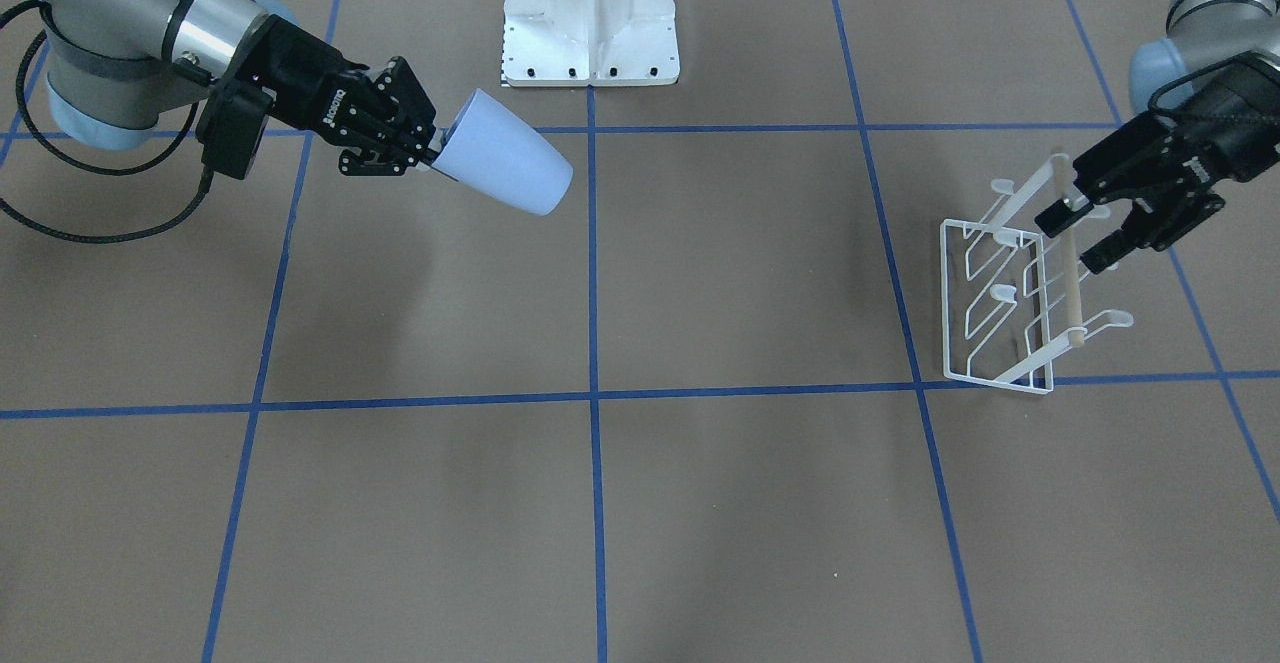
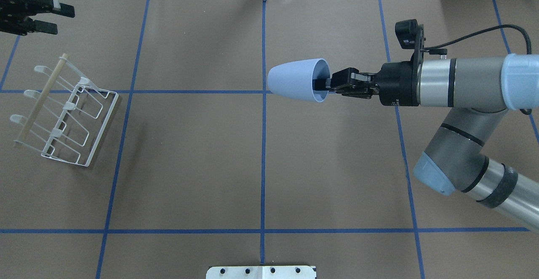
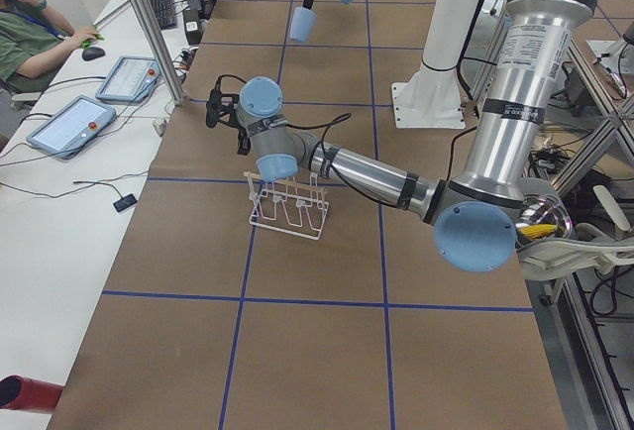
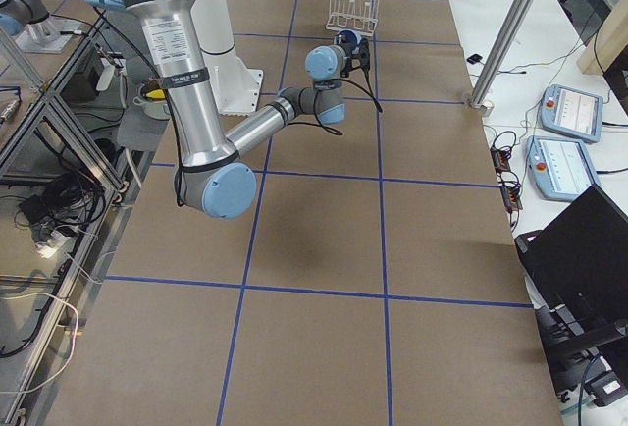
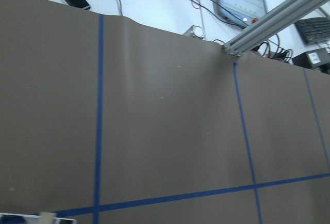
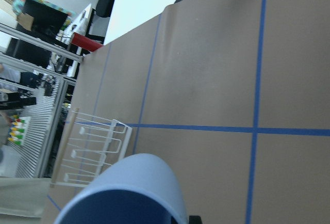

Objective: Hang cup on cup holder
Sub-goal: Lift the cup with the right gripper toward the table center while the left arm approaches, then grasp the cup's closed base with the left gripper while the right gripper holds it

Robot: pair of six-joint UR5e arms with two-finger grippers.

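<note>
The cup [image 1: 505, 168] is in the air over the middle part of the table [image 1: 700, 503], lying almost horizontal, with its closed bottom turned toward the robot's left side and its wide rim turned toward the right gripper [image 1: 435, 148]. This gripper is clenched on the wall of the cup at the rim: in the overhead view one finger [image 2: 322, 82] is seen inside the cup [image 2: 294, 79], and the other is at the outside of the rim. The cup holder [image 1: 1035, 283] stands on the table at the robot's left side, well apart from the cup, with its prongs slanted and its wooden handle [image 1: 1068, 273] across the top. In the right wrist view the cup [image 6: 129, 188] fills the lower edge and the cup holder [image 6: 93, 146] appears beyond it. The left gripper [image 1: 1078, 235] is near the handle with its jaws apart and nothing between them; in the overhead view it [image 2: 57, 18] is at the far side of the cup holder [image 2: 69, 106] and does not touch it. Blue tape lines [image 1: 592, 343] divide the brown table surface into squares. The white pedestal [image 1: 590, 23] stands at the robot's edge of the table.
</note>
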